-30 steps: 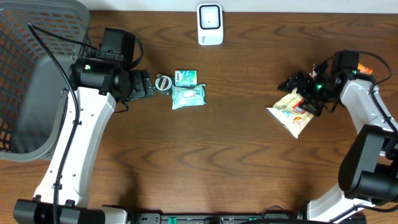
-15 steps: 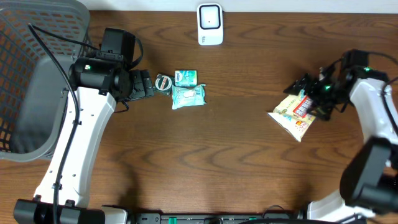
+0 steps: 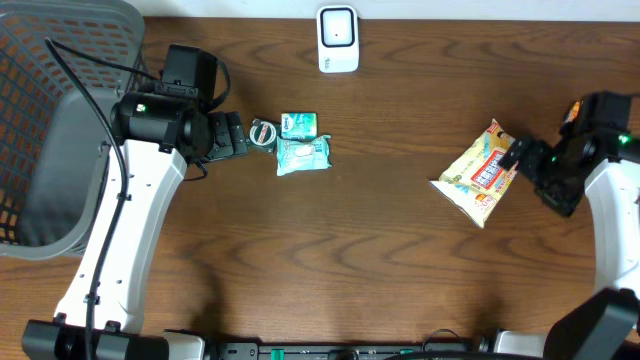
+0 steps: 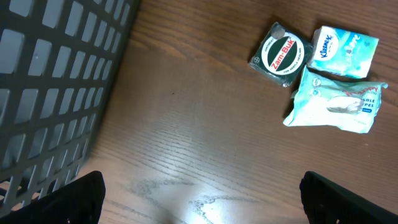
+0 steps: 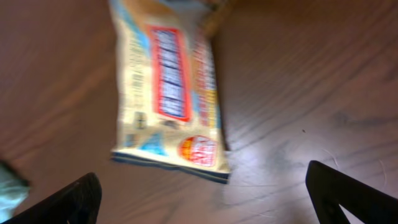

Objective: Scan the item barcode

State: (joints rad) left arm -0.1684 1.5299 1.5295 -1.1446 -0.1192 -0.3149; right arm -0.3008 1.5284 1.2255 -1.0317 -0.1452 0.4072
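As right jaws retreat, snack packet lies uncovered

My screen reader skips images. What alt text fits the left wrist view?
Three small items lie together on a wooden table at upper right: a Zam-Buk tin, a Kleenex pack and a wipes pack. A grey basket fills the left side.

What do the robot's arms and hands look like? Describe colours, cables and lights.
Both arms have white tubular links joined by black housings. The left arm carries a black cable along its length and a green light near the wrist. The right arm shows a green light too. The left hand and right hand are black, with two fingers each.
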